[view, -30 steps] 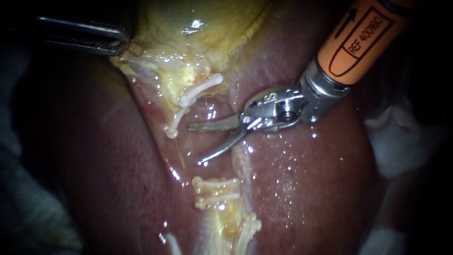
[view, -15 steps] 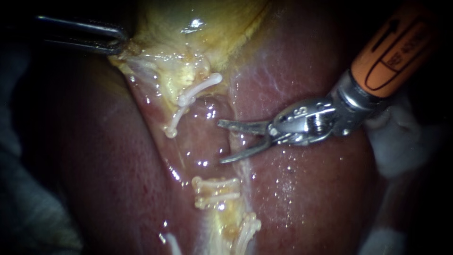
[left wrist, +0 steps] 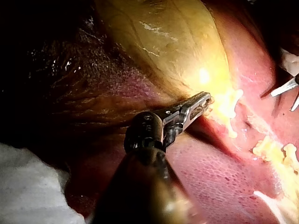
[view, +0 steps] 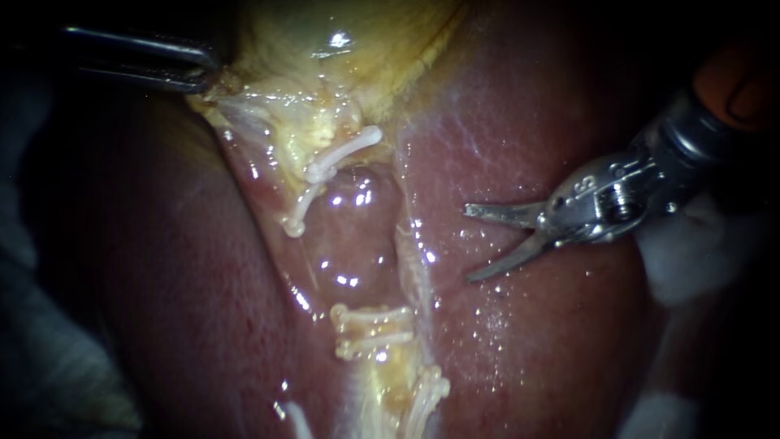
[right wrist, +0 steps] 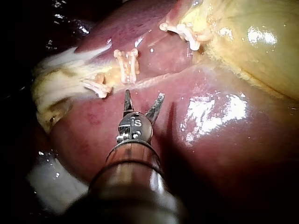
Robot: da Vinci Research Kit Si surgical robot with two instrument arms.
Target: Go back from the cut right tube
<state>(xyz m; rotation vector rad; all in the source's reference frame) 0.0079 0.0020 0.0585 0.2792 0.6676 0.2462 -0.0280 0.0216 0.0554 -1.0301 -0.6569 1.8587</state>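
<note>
My right instrument (view: 469, 244) has two thin blades standing open with nothing between them, over the liver (view: 528, 349) to the right of the clipped tubes. White clips (view: 341, 154) sit on the upper stumps by the gallbladder (view: 349, 49), and more clips (view: 374, 321) on the lower stumps, with a gap between the two groups. In the right wrist view the open blades (right wrist: 144, 101) stand short of the clips (right wrist: 127, 65). My left instrument (view: 203, 75) is shut on the gallbladder's edge at upper left, as the left wrist view shows (left wrist: 202, 101).
White gauze (view: 691, 260) lies at the right edge behind my right instrument, and more gauze (left wrist: 28, 186) beside the left shaft. A pale strand (view: 414, 268) runs down the liver to further clips (view: 426, 394).
My right instrument has drawn back to the right, away from the gap between the clips, with its blades still open. The left instrument and the tissue have not moved.
</note>
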